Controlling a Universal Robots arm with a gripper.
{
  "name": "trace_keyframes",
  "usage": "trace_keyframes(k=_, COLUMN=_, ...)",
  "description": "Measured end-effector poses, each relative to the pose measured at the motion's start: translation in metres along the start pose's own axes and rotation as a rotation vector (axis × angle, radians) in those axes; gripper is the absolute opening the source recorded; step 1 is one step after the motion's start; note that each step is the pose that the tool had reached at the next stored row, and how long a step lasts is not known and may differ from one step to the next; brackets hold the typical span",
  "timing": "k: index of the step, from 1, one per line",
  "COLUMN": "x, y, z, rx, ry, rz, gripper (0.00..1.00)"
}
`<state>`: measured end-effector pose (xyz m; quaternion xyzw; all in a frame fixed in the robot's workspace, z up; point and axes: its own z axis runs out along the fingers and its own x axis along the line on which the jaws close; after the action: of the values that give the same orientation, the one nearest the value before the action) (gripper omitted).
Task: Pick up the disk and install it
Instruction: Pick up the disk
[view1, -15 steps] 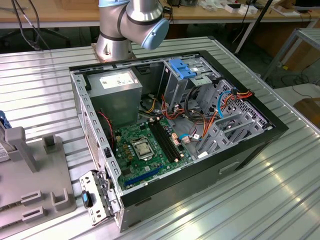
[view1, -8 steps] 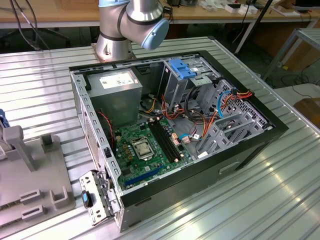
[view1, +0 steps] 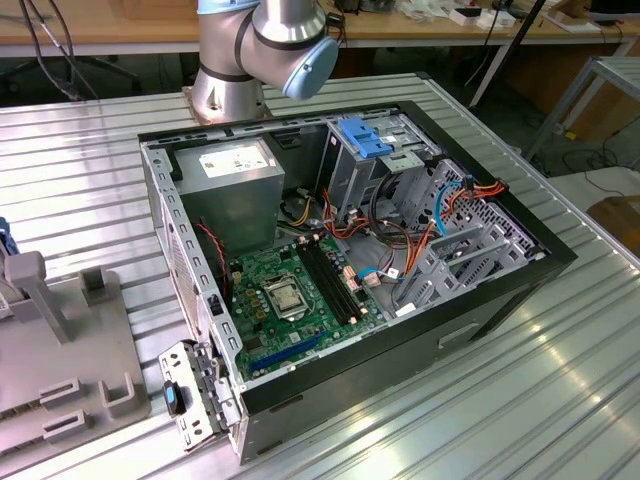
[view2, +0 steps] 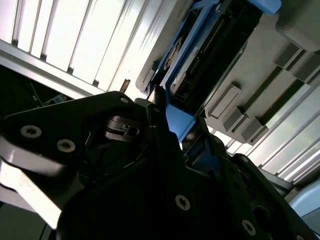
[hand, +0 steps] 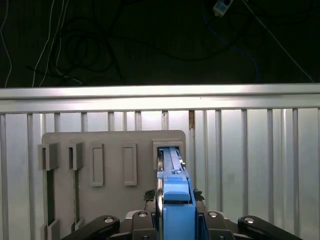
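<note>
Disk (hand: 172, 175): flat slab of dark metal framed in glossy blue plastic rails. In the first wrist view we see it edge-on, standing upright with its far end seated in the slot at one end of a row in a grey fixture plate (hand: 110, 200).

Pincer (hand: 173, 200): matte black, studded with pale screw heads, drawn narrow on the disk with one finger against each broad side. The second wrist view adds a slanted side aspect. We note there the dark face of the disk (view2: 197, 60) with its row of connector pins, a blue rail passing between the black fingers of the pincer (view2: 177, 120), and the raised rectangular blocks of the fixture plate (view2: 235, 100).

Fixture plate: smooth moulded grey with rounded corners, carrying narrow rectangular slots with raised collars. In the exterior view it (view1: 60, 350) lies at the lower left of the frame.

Surface (view1: 520, 400): bright ribbed aluminium slats, carrying everything listed.

Computer case (view1: 500, 290): black-walled box with its side panel off, at the centre of the exterior view. We record these contents:
- green motherboard (view1: 290, 300)
- plain grey power supply box (view1: 225, 185)
- perforated metal drive cage (view1: 350, 180) topped by blue clips
- orange and red cables (view1: 400, 240)

Arm (view1: 265, 45): rounded silver-grey joint with a pale blue cap, at the upper middle of the exterior view.
</note>
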<state>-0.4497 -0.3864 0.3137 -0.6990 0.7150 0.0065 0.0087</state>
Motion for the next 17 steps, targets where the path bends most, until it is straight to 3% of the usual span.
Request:
trace_keyframes(k=6, x=0.0002, y=0.0, z=0.0066, rx=-0.0001, ry=0.0001, rz=0.0, gripper=0.37)
trace_keyframes(k=17, x=0.0002, y=0.0, z=0.0078, rx=-0.0001, ry=0.0001, rz=0.0, gripper=0.37)
